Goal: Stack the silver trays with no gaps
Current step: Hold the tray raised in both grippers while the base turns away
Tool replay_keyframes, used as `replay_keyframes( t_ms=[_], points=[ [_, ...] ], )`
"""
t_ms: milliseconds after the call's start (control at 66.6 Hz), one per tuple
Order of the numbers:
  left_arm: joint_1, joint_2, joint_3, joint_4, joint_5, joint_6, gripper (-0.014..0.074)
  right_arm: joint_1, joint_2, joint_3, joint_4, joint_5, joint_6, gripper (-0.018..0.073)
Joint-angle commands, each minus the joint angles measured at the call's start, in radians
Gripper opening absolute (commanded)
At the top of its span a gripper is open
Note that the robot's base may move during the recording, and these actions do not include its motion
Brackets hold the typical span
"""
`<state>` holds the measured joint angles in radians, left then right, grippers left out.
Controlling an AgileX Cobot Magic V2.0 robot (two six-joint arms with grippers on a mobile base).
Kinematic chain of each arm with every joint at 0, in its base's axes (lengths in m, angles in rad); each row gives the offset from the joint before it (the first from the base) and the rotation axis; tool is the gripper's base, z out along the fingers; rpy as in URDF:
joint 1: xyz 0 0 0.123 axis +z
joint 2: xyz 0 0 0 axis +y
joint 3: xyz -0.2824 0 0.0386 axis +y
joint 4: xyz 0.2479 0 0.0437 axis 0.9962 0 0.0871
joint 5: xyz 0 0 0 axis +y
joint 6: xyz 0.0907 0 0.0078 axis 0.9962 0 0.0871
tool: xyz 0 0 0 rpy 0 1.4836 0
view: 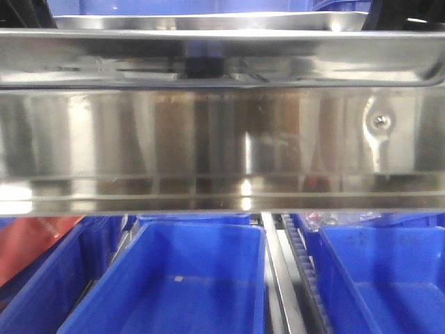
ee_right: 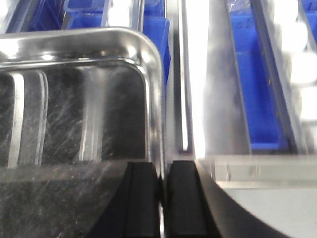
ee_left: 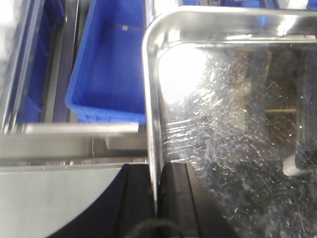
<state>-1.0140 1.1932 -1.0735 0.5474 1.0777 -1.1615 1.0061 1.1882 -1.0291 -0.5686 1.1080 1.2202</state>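
**A:** Blue bins (view: 182,278) in rows under a long steel shelf rail (view: 208,146), that's the backdrop. How do the jaws stand?

**B:** The left gripper (ee_left: 156,171) has its black fingers (ee_left: 137,198) closed almost together. They pinch the upright left wall of the silver tray (ee_left: 233,148). The right gripper (ee_right: 162,169) does the same on the opposite wall, with only the metal between its fingers (ee_right: 184,198).

**A:** So the tray is held from both sides?

**B:** Yes, clamped at each wall. Its scratched floor is bare, and a rounded corner lies farther along each wall.

**A:** What's around it?

**B:** Beyond the left wall a blue bin (ee_left: 106,64) sits lower down, past a steel edge. Beyond the right wall run steel rails, then another bin (ee_right: 257,84). Blurred white round things (ee_right: 303,54) sit at the rack's far right edge.

**A:** What about from the front?

**B:** A lower tray rim (view: 208,59) spans the full width just above the shelf rail, with an upper tray rim (view: 208,21) over it. I cannot tell whether they touch, or which one is held. A screw (view: 379,122) sits toward the rail's right end, and something red (view: 35,243) shows at the lower left.
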Motion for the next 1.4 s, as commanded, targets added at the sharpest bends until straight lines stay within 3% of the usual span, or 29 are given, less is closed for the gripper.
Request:
replay_keyframes(
  t_ms=[0,240,540,765,1380],
  points=[
    [-0.011,-0.01,0.001,0.013,-0.027,-0.001,-0.001,0.003,-0.011,-0.004,-0.031,-0.043,-0.002,0.0003],
    [-0.011,-0.01,0.001,0.083,-0.027,-0.001,-0.001,0.003,-0.011,-0.004,-0.031,-0.043,-0.002,0.0003],
    [-0.009,-0.01,0.001,0.351,-0.027,-0.001,-0.001,0.003,-0.011,-0.004,-0.031,-0.043,-0.002,0.0003],
    [-0.009,-0.01,0.001,0.466,-0.027,-0.001,-0.001,0.003,-0.011,-0.004,-0.031,-0.043,-0.002,0.0003],
    [-0.009,-0.01,0.001,0.496,-0.027,-0.001,-0.001,0.003,-0.011,-0.004,-0.031,-0.043,-0.002,0.0003]
  ],
)
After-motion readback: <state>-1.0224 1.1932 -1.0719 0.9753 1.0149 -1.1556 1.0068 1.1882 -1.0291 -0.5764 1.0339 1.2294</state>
